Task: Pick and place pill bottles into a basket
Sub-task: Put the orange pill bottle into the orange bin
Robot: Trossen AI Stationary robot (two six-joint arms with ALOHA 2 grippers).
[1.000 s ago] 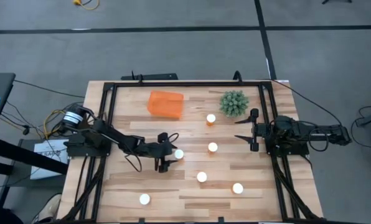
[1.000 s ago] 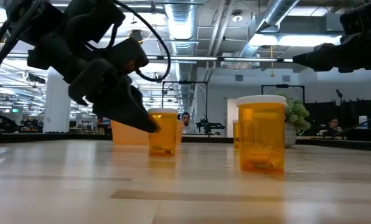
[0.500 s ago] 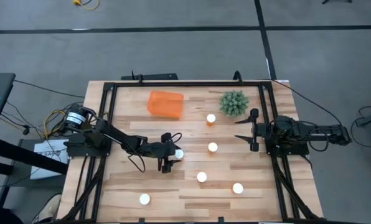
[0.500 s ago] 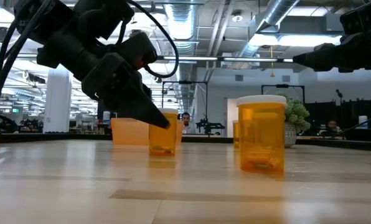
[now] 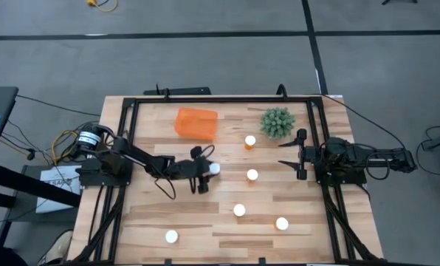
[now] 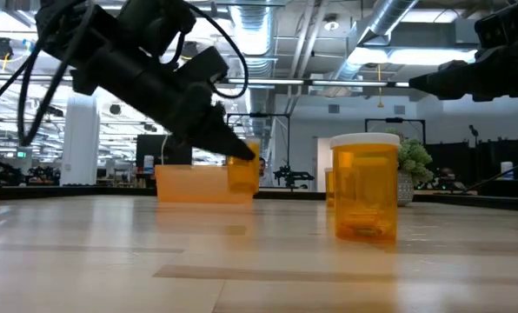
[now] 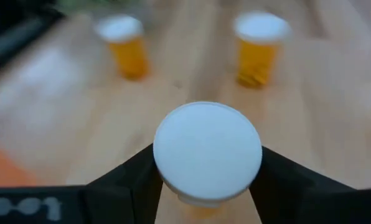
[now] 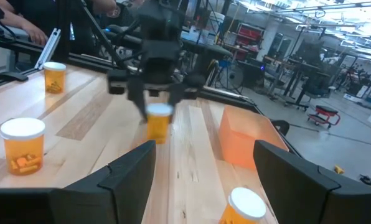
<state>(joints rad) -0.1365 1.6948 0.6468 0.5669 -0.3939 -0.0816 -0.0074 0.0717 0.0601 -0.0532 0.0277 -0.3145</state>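
Note:
My left gripper [image 5: 205,174] is shut on one orange pill bottle with a white cap [image 5: 214,168], held above the table's middle, on the near side of the orange basket [image 5: 196,123]. In the low view this bottle [image 6: 243,165] hangs in front of the basket [image 6: 189,184]. Several other pill bottles stand upright on their bases: [image 5: 250,140], [image 5: 252,175], [image 5: 239,210], [image 5: 281,223], [image 5: 171,236]. My right gripper [image 5: 300,155] waits open at the table's right side, with nothing between its fingers. My left gripper pinches the bottle between its two fingers [image 7: 139,180], which sit on opposite sides just under the white cap [image 7: 207,152]. The fingers come slanting down from the table's left. The bottle [image 8: 159,123] stays about upright and is lifted clear of the wood.
A round green spiky plant [image 5: 277,123] stands at the far right, beside an upright bottle [image 5: 250,140]. A black frame [image 5: 220,98] runs around the tabletop. The closest bottle in the low view [image 6: 364,185] stands in the foreground. People show in the room beyond the table.
My left gripper has shut on the pill bottle and raised it off the table, carrying it up and toward the far edge, closer to the basket. The bottle stood on the wood before and now hangs clear. My right arm has kept still.

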